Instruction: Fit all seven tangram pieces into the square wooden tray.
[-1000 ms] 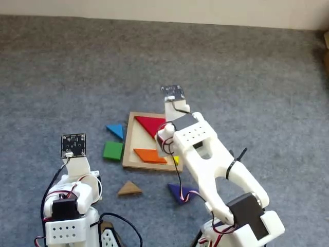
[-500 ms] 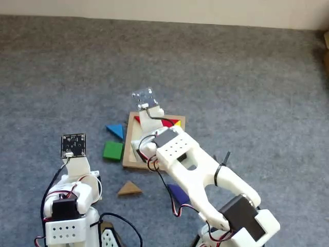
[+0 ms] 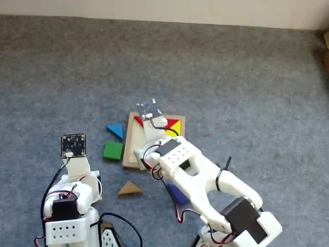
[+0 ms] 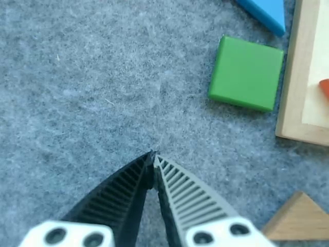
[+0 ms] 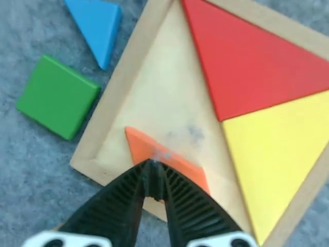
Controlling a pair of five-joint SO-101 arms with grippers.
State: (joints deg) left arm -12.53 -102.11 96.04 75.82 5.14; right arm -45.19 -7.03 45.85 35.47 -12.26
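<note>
Square wooden tray (image 5: 119, 85) on grey carpet (image 3: 247, 77), with red triangle (image 5: 252, 56), yellow triangle (image 5: 272, 154) and orange piece (image 5: 149, 146) inside. Over the orange piece, right gripper (image 5: 153, 170), fingers pressed together. Just outside the tray, green square (image 5: 57, 96) and blue triangle (image 5: 95, 25). Off that same side, left gripper (image 4: 153, 159), fingers also closed, above bare carpet. Far beyond the tray, pale wall (image 3: 205, 13).

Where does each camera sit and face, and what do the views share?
High view: fixed above the table, looking down on the wooden tray; both arms show, the right arm over the tray.
Left wrist view: on the left arm, looking down past its shut left hand at the green square.
Right wrist view: on the right arm, looking past its shut right hand into the tray.
Shared: all three show the green square, blue triangle and tray.
</note>
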